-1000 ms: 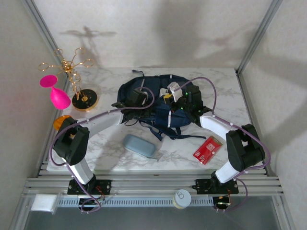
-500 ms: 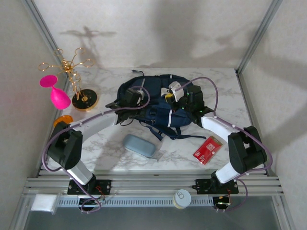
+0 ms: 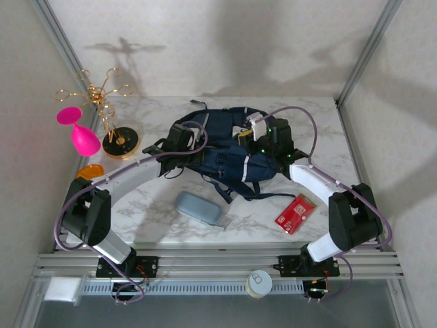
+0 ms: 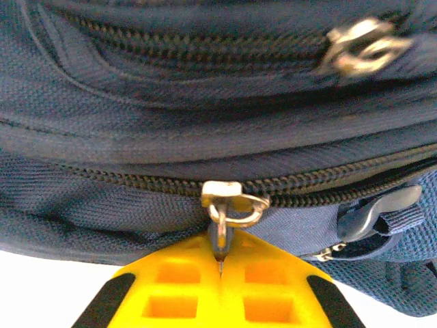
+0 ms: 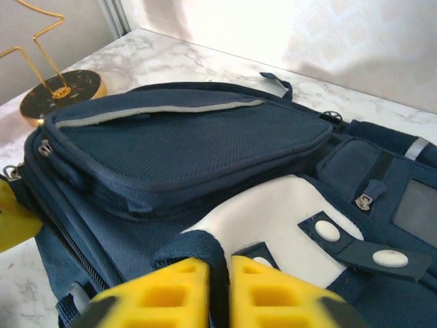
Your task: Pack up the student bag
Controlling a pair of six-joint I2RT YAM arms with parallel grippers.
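The student bag (image 3: 225,154), a navy backpack with white patches, lies at the table's middle back. My left gripper (image 3: 190,145) is at its left side. In the left wrist view the yellow fingers (image 4: 171,287) are pressed together, shut on the pull tab (image 4: 220,239) of a metal zipper slider (image 4: 222,192) on the bag (image 4: 205,102). My right gripper (image 3: 247,140) is over the bag's right part. In the right wrist view a navy strap loop (image 5: 205,247) of the bag (image 5: 184,143) sits between the right gripper (image 5: 220,270) fingers, filling the narrow gap.
A grey-blue pouch (image 3: 199,207) and a red packet (image 3: 295,213) lie on the table in front of the bag. At the left stand a gold wire rack (image 3: 109,113), a pink glass (image 3: 80,135) and an orange disc (image 3: 90,171). A white round lid (image 3: 259,281) rests on the front rail.
The left gripper has moved slightly left and up along the bag's edge. The right gripper has shifted slightly back and right over the bag.
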